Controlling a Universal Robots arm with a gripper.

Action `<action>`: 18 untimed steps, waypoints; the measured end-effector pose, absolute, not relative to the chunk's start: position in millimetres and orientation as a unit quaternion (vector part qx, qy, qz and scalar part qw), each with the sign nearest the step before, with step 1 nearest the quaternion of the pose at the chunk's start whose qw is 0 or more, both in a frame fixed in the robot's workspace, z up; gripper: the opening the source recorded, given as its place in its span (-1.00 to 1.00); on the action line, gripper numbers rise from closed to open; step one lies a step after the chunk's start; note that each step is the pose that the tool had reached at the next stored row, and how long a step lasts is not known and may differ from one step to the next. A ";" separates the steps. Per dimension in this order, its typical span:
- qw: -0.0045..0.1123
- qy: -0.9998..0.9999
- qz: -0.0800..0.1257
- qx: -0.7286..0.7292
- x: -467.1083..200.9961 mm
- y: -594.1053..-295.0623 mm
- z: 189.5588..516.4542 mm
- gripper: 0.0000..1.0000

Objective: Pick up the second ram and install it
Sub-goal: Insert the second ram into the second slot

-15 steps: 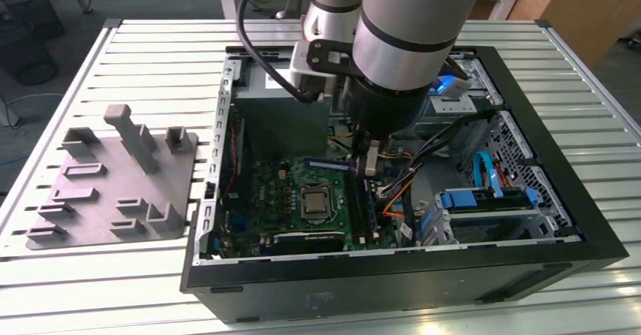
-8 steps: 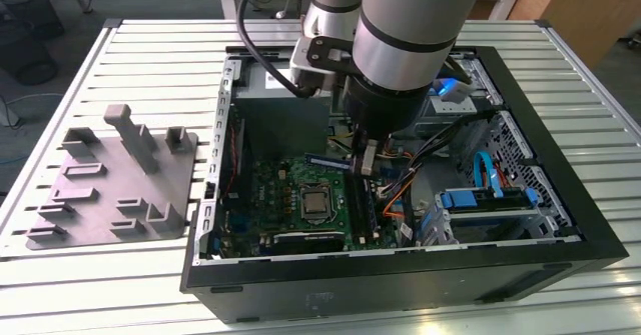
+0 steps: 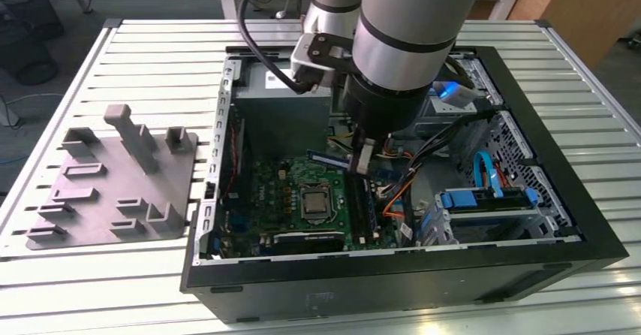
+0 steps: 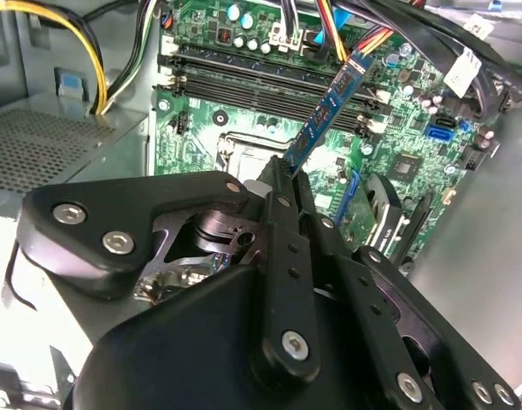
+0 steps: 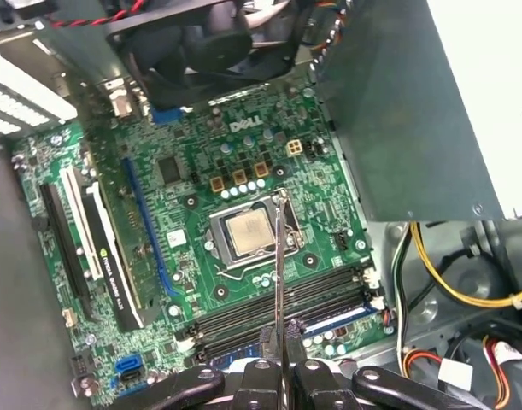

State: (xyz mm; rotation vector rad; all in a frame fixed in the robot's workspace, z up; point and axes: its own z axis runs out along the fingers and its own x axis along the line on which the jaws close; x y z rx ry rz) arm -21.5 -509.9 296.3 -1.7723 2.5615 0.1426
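The step in hand looks like the carry-and-align part of the install: the black two-fingered gripper (image 4: 282, 168) is clamped on the second ram (image 4: 327, 107), a long, thin, dark circuit-board stick with a bluish face, gripped near its middle so that both ends jut out past the fingertips. The stick hangs in the air inside the open black computer case (image 3: 401, 290), above the green motherboard (image 5: 201, 171) and apart from it, over the square metal processor socket (image 5: 246, 232) and just beside the row of long dark memory slots (image 5: 316, 299). In the second wrist view it sits at a slant to those slots. I judge that seating it calls for turning the stick parallel with a free slot, centring its lower edge over the groove, then pressing straight down. The grey plastic fixture (image 3: 110, 185) stands on the slatted white worktop (image 3: 120, 49), well apart.
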 end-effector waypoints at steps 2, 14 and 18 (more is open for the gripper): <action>0.012 0.828 0.046 -0.559 -21.5 -509.9 296.2 -0.73; 0.015 0.861 0.045 -0.507 -21.5 -509.9 296.2 -0.73; 0.016 0.871 0.044 -0.489 -21.5 -509.9 296.2 -0.73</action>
